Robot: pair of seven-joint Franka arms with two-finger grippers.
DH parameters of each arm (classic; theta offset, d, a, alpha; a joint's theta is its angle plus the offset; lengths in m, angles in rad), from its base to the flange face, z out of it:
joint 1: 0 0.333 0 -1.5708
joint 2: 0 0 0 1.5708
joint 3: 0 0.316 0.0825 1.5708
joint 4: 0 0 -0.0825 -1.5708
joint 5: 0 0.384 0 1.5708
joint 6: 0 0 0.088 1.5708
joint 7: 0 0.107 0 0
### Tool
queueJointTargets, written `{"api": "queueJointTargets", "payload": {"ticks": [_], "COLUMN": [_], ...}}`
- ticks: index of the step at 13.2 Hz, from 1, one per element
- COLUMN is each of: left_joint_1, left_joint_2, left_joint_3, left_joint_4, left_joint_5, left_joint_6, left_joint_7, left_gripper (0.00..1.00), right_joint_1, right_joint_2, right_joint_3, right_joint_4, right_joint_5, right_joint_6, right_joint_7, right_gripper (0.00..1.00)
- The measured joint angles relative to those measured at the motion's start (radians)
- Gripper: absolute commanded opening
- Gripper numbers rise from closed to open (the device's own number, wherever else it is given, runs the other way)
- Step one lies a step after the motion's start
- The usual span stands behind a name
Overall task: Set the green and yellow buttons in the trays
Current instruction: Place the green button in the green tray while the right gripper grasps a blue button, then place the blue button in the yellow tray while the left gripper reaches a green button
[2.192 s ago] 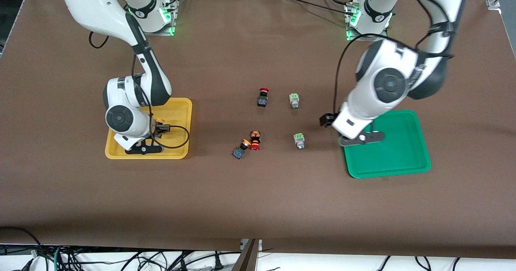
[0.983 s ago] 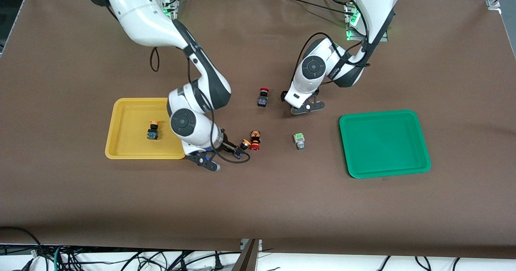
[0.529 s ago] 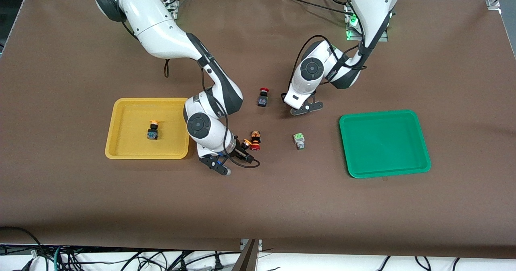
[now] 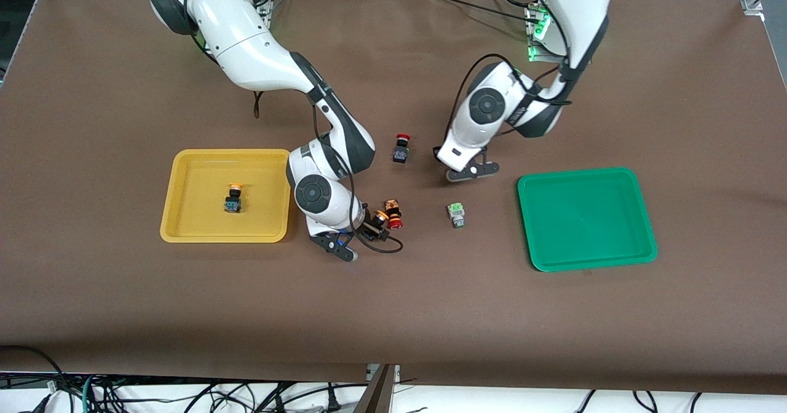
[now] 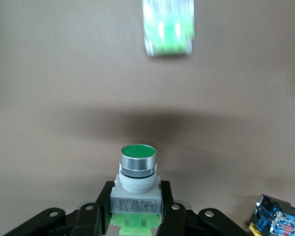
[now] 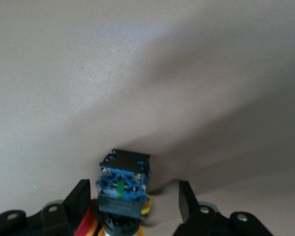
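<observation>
**Both arms working a button at once**

One yellow-capped button is lying in the yellow tray, and the second yellow button is sitting on the table just beside a red-capped button, toward the middle. The right gripper is straddling it, fingers spread wide on either side with clear gaps, nothing clamped yet. For a clean grab, the jaws probably need to close on the blue-black body only; the red neighbour is touching or nearly so, and a finger could be catching it.

Over by the other arm, the left gripper is pinching a green button by its whitish body, cap pointing up toward the wrist camera, over bare table between the green tray and another red button. The other green button is waiting on the table, nearer the front camera. The green tray is showing nothing inside.
</observation>
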Motion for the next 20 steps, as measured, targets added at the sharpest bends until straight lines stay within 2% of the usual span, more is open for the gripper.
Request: {"api": "queueJointTargets", "payload": {"ticks": [3,7,9,11,12,13,14,15,16,18,20], "left_joint_1": [0.151,0.287,0.333,0.361,0.366,0.370,0.380,0.391,0.398,0.400,0.399], "left_joint_2": [-0.034,-0.023,-0.015,-0.001,0.008,0.017,0.028,0.042,0.054,0.065,0.065], "left_joint_3": [0.040,0.160,0.210,0.239,0.257,0.279,0.293,0.301,0.303,0.302,0.299], "left_joint_4": [0.040,0.040,0.035,0.029,0.028,0.023,0.019,0.017,0.017,0.017,0.030], "left_joint_5": [0.000,0.001,0.001,0.001,0.001,0.001,0.001,0.001,0.001,0.000,0.000], "left_joint_6": [-0.052,-0.053,-0.053,-0.053,-0.053,-0.054,-0.054,-0.050,-0.044,-0.035,-0.031], "left_joint_7": [0.261,0.625,0.734,0.779,0.799,0.823,0.846,0.865,0.872,0.871,0.869], "left_gripper": [0.17,0.20,0.24,0.25,0.25,0.29,0.33,0.44,0.58,1.00,1.00], "right_joint_1": [-0.002,0.024,0.030,0.029,0.026,0.020,0.012,0.003,-0.003,-0.026,-0.064], "right_joint_2": [-0.025,-0.015,-0.008,-0.008,-0.008,-0.008,-0.008,-0.010,-0.018,-0.055,-0.123], "right_joint_3": [0.000,0.004,0.003,-0.003,-0.005,-0.007,-0.009,-0.008,-0.010,-0.016,-0.038], "right_joint_4": [0.000,-0.012,-0.028,-0.036,-0.037,-0.037,-0.038,-0.037,-0.036,-0.034,-0.050], "right_joint_5": [0.001,0.001,0.000,-0.010,-0.018,-0.022,-0.022,-0.021,-0.023,-0.025,-0.029], "right_joint_6": [-0.021,0.005,0.050,0.062,0.062,0.060,0.052,0.035,0.007,-0.104,-0.243], "right_joint_7": [0.001,0.004,0.004,-0.002,-0.010,-0.025,-0.047,-0.062,-0.073,-0.141,-0.252], "right_gripper": [0.81,0.81,0.74,0.52,0.37,0.21,0.10,0.04,0.04,0.04,0.06]}}
